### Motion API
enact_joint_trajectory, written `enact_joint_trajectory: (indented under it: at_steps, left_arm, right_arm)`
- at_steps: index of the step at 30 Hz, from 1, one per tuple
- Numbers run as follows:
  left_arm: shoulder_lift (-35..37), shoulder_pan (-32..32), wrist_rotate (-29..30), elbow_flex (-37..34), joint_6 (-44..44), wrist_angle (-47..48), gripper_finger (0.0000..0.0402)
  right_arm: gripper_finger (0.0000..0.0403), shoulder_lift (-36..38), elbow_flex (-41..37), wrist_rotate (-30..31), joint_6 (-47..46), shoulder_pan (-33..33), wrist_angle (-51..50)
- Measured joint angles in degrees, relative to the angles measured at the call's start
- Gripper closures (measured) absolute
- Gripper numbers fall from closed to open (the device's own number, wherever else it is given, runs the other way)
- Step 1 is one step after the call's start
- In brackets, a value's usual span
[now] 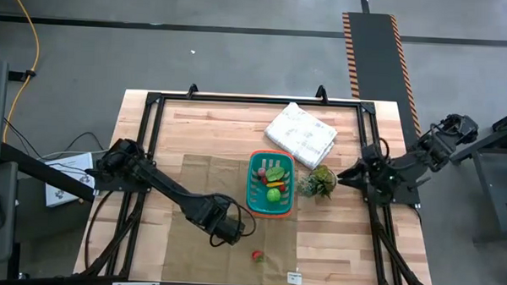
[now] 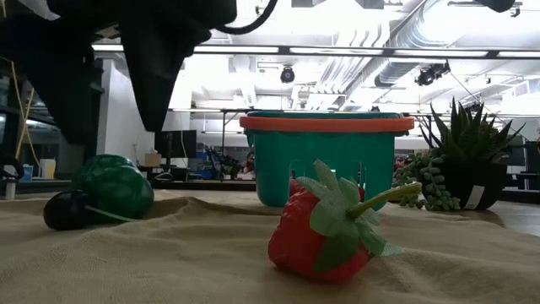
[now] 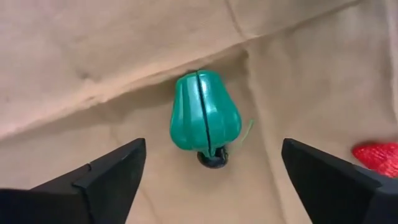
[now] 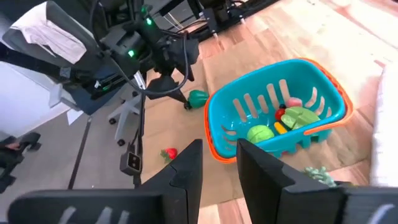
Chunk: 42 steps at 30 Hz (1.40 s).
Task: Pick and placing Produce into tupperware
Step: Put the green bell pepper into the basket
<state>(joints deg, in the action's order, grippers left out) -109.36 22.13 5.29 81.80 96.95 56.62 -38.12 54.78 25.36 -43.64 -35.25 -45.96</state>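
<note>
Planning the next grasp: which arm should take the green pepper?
Left. Its gripper hangs open right over the pepper. The right gripper waits across the basket, by the plant.

Bare cloth (image 3: 93,56) surrounds the green pepper (image 3: 204,118) (fingers (image 3: 102,177) wide apart above it); the strawberry (image 3: 378,157) lies well apart.

Glossy plastic green pepper (image 3: 204,119); rough tan cloth (image 3: 93,56); smooth plastic basket (image 4: 249,99); wood table (image 1: 343,247).
</note>
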Motion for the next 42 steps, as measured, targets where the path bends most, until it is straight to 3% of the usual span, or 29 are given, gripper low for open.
enact_joint_trajectory:
  at_steps: [9, 20, 42]
  left_arm:
    - [-3.9, 0.0, -1.4, -0.1, 2.7, -0.9, 0.0017]
    - [-7.2, 0.0, -2.6, -0.2, 4.0, -2.3, 0.0033]
    - [-7.6, 0.0, 3.2, -0.1, 4.1, -2.9, 0.0086]
  right_arm:
    - [0.0314, 3.0, 0.0, -1.3, 2.4, 0.0, -2.7]
    - [0.0314, 3.2, 0.0, -2.7, 3.6, 0.0, -3.1]
    - [0.0314, 3.2, 0.0, -1.8, 3.6, 0.0, -3.1]
